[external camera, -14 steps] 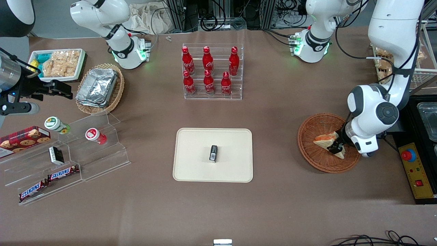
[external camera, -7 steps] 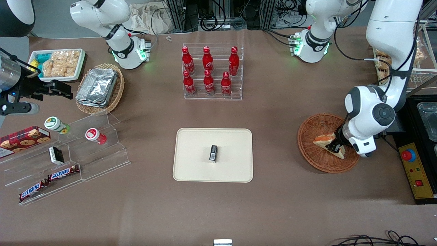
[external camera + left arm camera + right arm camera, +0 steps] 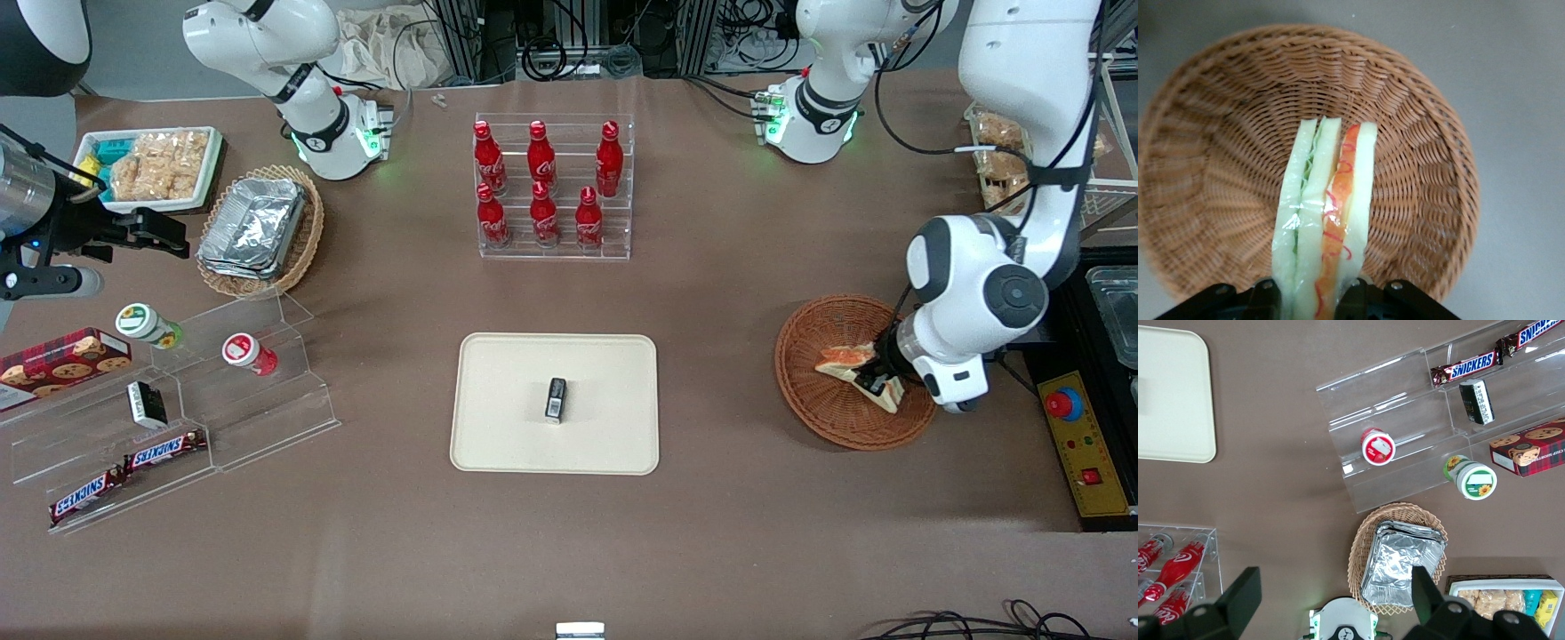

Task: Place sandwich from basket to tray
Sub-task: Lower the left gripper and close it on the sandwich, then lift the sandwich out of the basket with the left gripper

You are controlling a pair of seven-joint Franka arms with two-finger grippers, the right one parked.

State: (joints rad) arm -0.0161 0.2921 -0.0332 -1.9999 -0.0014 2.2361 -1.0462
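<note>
A: Wicker, reddish-brown. The basket (image 3: pixel 827 418) is sitting toward my working end of the table, and my gripper (image 3: pixel 876 384) is above it. What are you logging for the grasp?

B: I am pinching the sandwich (image 3: pixel 1325 220) at its wide end. My fingers (image 3: pixel 1358 300) are pressing against both bread faces, so the jaws are closed to the wedge's thickness and no further. The wedge is standing on edge between them, with green filling on one side and orange-red on the other.

A: Is it clear of the weave yet?

B: I cannot tell. In the front view the sandwich is lying over the basket's bowl, inside the rim. I am judging the pick as made and the lift as barely begun.

A: What is left?

B: The carry and the set-down. The tray (image 3: pixel 507 444) is waiting well apart, toward the table's middle, with a small dark packet (image 3: pixel 556 398) lying near its centre. I am planning to land beside that packet, not on it.

A: Any writing you are reading?

B: Two bars (image 3: pixel 124 471) on the clear stepped stand are reading SNICKERS. The red bottles (image 3: pixel 542 182) in the acrylic rack are carrying white script, too small to read for certain. The sandwich wrap is showing no label.
</note>
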